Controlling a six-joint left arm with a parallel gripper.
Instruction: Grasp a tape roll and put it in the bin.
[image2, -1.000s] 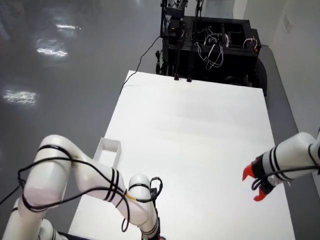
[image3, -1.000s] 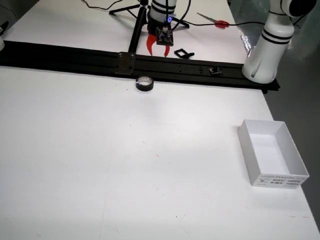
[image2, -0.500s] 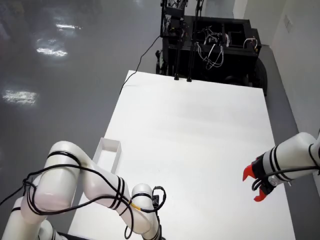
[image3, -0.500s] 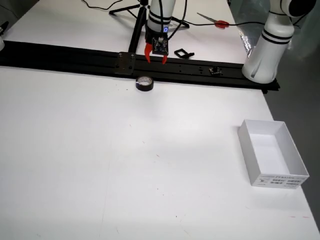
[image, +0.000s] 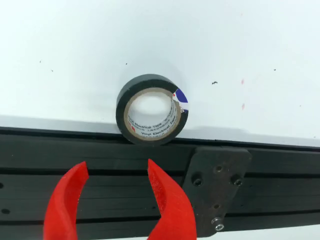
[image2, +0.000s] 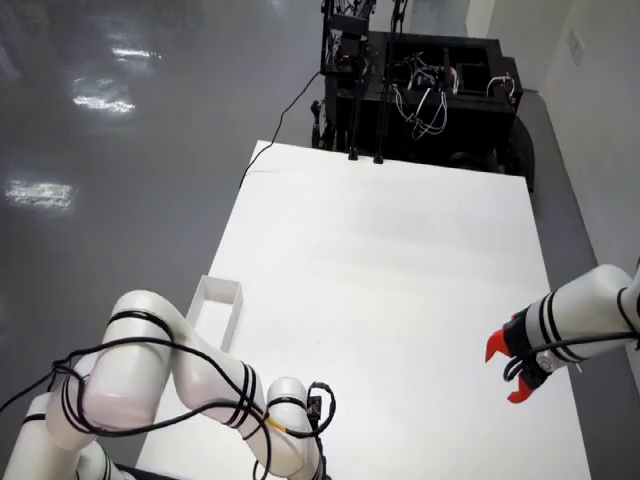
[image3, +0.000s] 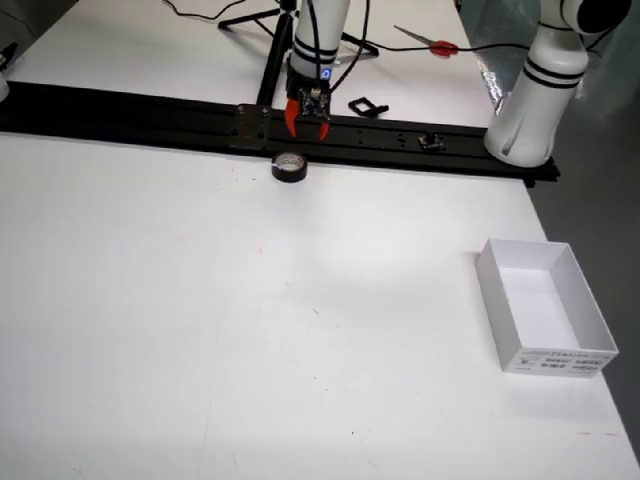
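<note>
A black tape roll (image: 150, 133) lies flat on the white table, touching the edge of a black rail (image: 95, 160). In the view that rides on the gripper, my gripper (image: 115, 202) hangs over the rail just short of the roll, its red fingers (image: 167, 200) open and empty. The view from across the table shows the roll (image3: 290, 168) just in front of the rail, with my gripper (image3: 304, 122) above and slightly behind it. The white bin (image3: 545, 318) stands at the right there and is empty. In the view from above, the bin (image2: 218, 310) is at the left; the roll and my gripper are hidden.
A dark bracket plate (image: 217, 175) is bolted on the rail right of the roll in the gripper's view. A second arm's red gripper (image2: 510, 368) hangs still at the right in the view from above. Behind the rail stand a tripod and scissors (image3: 432, 42); my arm's base (image3: 522, 130) stands on the rail.
My gripper has come down and slightly left toward the tape roll, over the rail. My arm has swung in the view from above. Roll, bin and second arm are unmoved.
</note>
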